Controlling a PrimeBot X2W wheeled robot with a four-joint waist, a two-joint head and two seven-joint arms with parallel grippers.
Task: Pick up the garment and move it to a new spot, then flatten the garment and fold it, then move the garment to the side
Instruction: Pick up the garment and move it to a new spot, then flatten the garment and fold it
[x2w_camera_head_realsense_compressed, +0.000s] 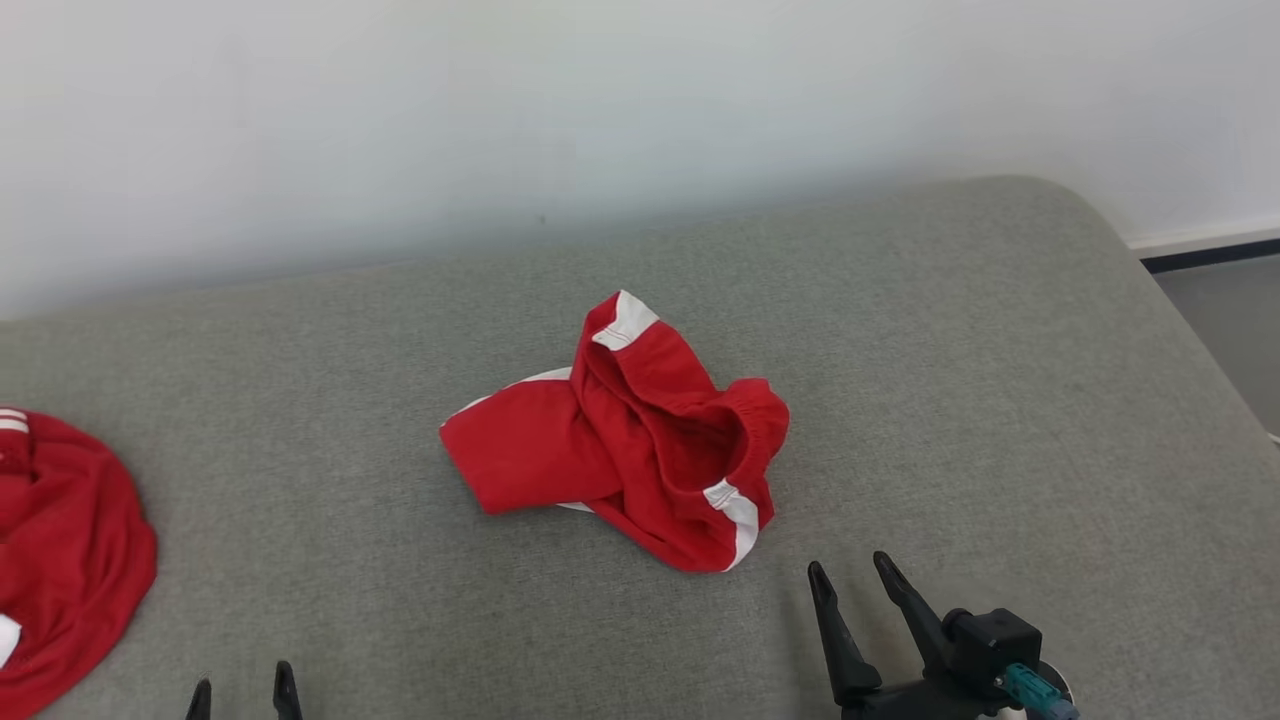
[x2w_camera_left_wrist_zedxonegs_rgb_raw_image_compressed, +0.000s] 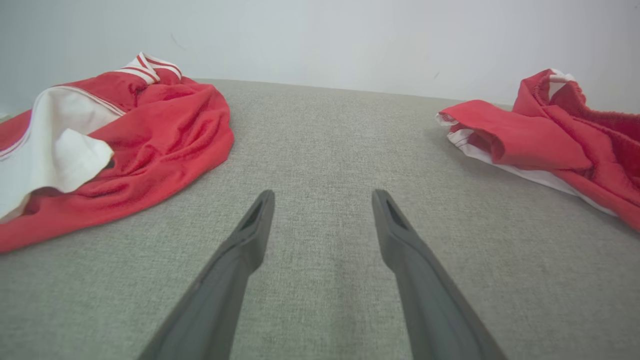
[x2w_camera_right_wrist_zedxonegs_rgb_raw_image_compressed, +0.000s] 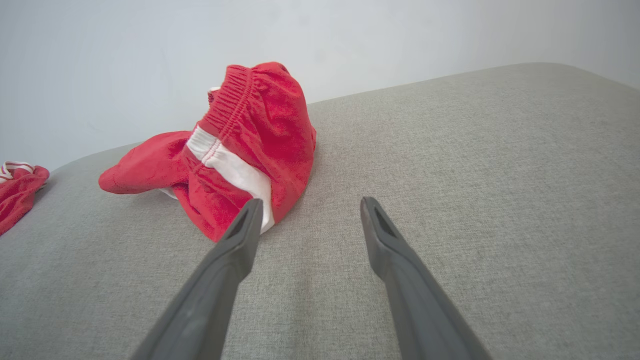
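Crumpled red shorts (x2w_camera_head_realsense_compressed: 640, 440) lie on the grey cushion (x2w_camera_head_realsense_compressed: 1000, 380), right gripper (x2w_camera_head_realsense_compressed: 850, 563) nearby.

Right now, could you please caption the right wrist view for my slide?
Open right gripper poised near the crumpled red garment on the grey cushion.

- Shorts (x2w_camera_head_realsense_compressed: 640, 440): soft, matt red cloth with a fine mesh-like knit, smooth white stripes and a gathered elastic waistband.
- Other garment (x2w_camera_head_realsense_compressed: 70, 540): similar matt red cloth with white panels.
- Bed (x2w_camera_head_realsense_compressed: 1000, 380): grey woven cover, coarse-grained and matt.
- Left tool (x2w_camera_head_realsense_compressed: 243, 677) and right tool (x2w_camera_head_realsense_compressed: 850, 564): dark, smooth and matt, plastic by the look.
- Wall (x2w_camera_head_realsense_compressed: 600, 120): smooth, matt white.
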